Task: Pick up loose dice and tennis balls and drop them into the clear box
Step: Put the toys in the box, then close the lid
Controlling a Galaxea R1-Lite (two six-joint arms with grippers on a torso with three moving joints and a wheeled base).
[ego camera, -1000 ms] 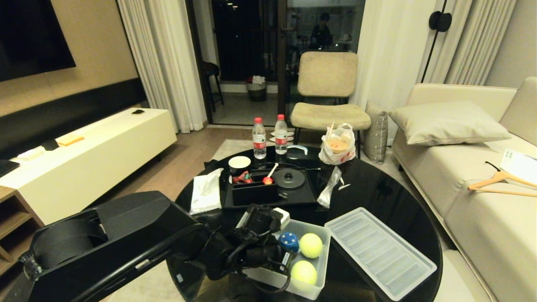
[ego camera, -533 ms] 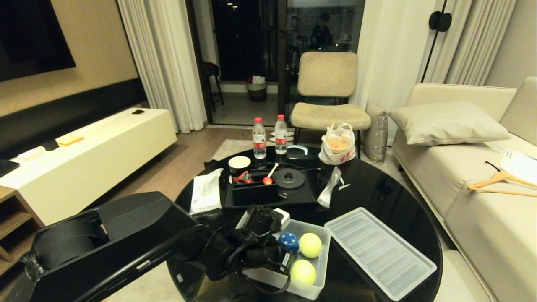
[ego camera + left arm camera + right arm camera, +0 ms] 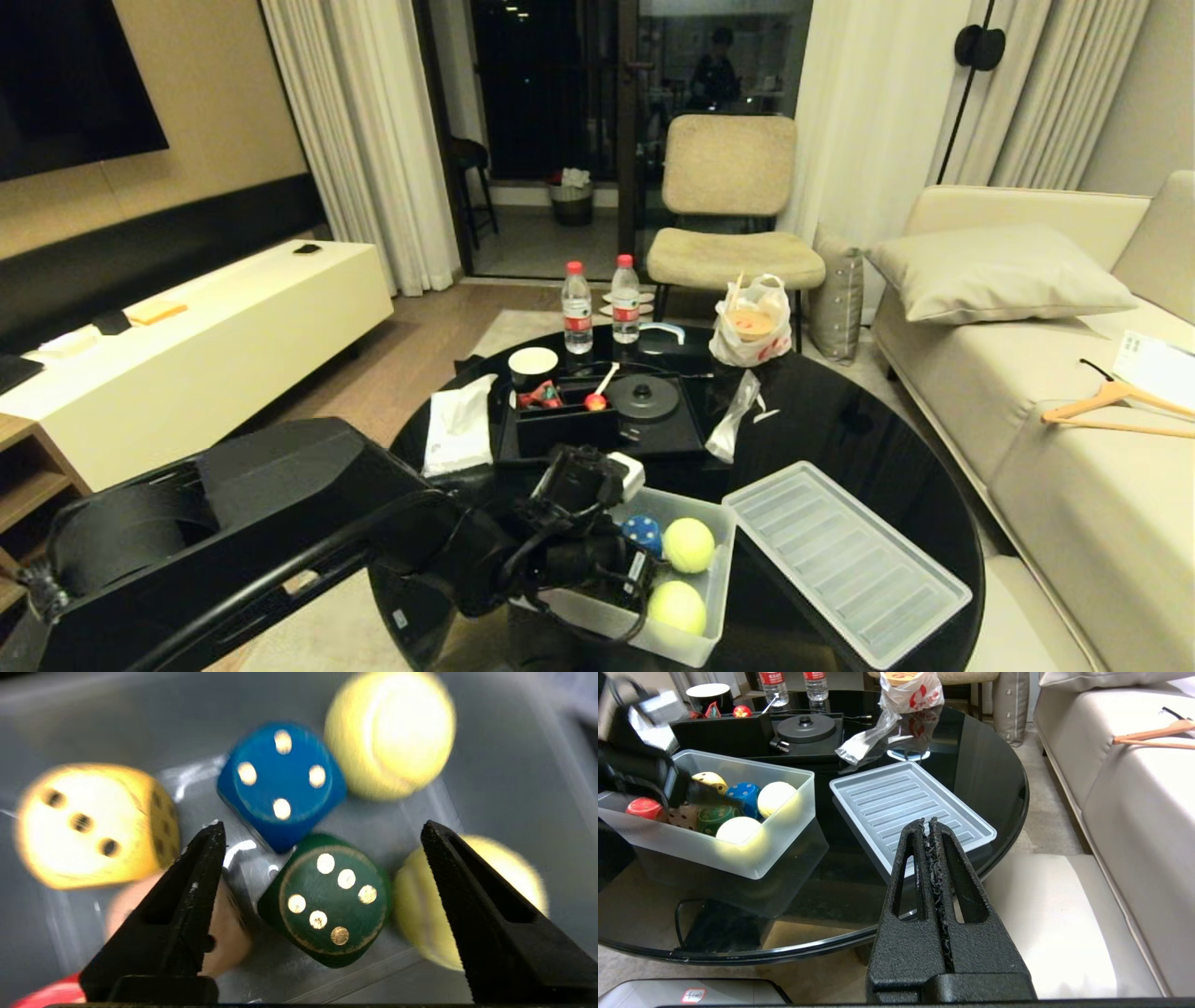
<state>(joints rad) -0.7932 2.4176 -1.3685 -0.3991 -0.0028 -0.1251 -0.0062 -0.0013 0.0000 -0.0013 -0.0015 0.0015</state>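
black glass counter (image 3: 840, 439) in a living room. left gripper (image 3: 322, 830) hangs inside the clear box (image 3: 717, 597) at the near edge, fingers spread wide, gripping nothing. green die (image 3: 327, 900) sits just under them, blue die (image 3: 280, 781), yellow die (image 3: 93, 826) and both tennis balls (image 3: 689, 545) around it. lift straight up so the fingers don't snag the wall. right gripper (image 3: 931, 828) parked beside the counter, fingers pressed together. lid (image 3: 845, 560) lies beside the box.
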